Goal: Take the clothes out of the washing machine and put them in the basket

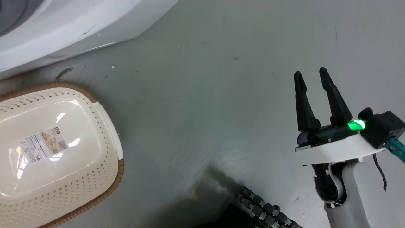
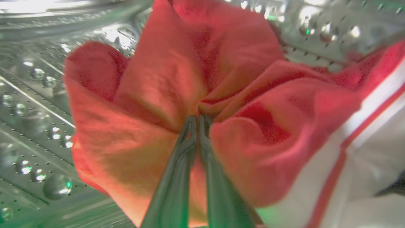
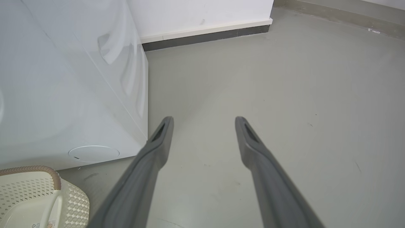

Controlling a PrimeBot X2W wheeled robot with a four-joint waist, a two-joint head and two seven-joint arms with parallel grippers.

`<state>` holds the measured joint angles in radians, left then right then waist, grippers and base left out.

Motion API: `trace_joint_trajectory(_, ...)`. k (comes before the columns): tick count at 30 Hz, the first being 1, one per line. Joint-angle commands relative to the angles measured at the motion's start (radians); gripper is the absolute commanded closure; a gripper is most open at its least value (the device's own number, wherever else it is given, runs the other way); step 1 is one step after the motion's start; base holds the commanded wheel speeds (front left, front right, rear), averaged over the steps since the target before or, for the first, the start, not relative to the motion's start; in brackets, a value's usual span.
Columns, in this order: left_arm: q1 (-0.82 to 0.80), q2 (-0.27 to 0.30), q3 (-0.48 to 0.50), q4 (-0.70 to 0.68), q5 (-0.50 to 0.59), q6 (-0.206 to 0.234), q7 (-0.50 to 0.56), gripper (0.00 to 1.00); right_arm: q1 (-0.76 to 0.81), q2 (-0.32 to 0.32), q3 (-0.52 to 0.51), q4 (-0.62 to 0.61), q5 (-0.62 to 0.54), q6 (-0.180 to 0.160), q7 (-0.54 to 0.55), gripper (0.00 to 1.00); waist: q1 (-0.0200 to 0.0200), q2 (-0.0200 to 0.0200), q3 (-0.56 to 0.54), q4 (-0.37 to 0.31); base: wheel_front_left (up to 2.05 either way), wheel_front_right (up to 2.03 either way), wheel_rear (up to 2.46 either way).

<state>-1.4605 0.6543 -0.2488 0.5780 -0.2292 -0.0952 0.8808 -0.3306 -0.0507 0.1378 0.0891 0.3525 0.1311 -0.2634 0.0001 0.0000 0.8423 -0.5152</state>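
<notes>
Your left gripper (image 2: 197,122) pinches the soft red garment (image 2: 164,95) inside the perforated steel drum (image 2: 31,95) — not yet out; the cream plastic basket (image 1: 101,158) holds no clothes, right gripper (image 1: 310,72) spread apart.

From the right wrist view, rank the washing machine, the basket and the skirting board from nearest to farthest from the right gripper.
1. The washing machine, on the left; its lower corner sits beside the right gripper.
2. The basket, bottom left; nearly tied with the machine.
3. The skirting board, far ahead at the top.
</notes>
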Motion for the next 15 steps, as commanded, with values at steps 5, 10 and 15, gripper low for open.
trace_joint_trajectory(5, 0.055, 0.012, 0.015, -0.063, 0.008, 0.044, -0.111, 1.0, -0.017, 0.001, -0.01, 0.004, -0.001, -0.001, -0.002, 0.0, -0.0001, 0.0, -0.017, 0.005, 0.0, 0.0, 0.0)
trace_joint_trajectory(10, 0.11, -0.007, 0.041, -0.072, -0.011, 0.081, -0.245, 1.0, -0.015, 0.001, -0.023, 0.004, -0.012, -0.001, -0.002, 0.0, -0.0001, 0.0, -0.042, 0.019, 0.0, 0.0, 0.0)
trace_joint_trajectory(15, 0.171, -0.021, 0.062, -0.07, -0.024, 0.105, -0.367, 1.0, -0.009, 0.001, -0.036, 0.002, -0.022, -0.001, -0.002, 0.0, -0.0001, 0.0, -0.066, 0.031, 0.0, 0.0, 0.0)
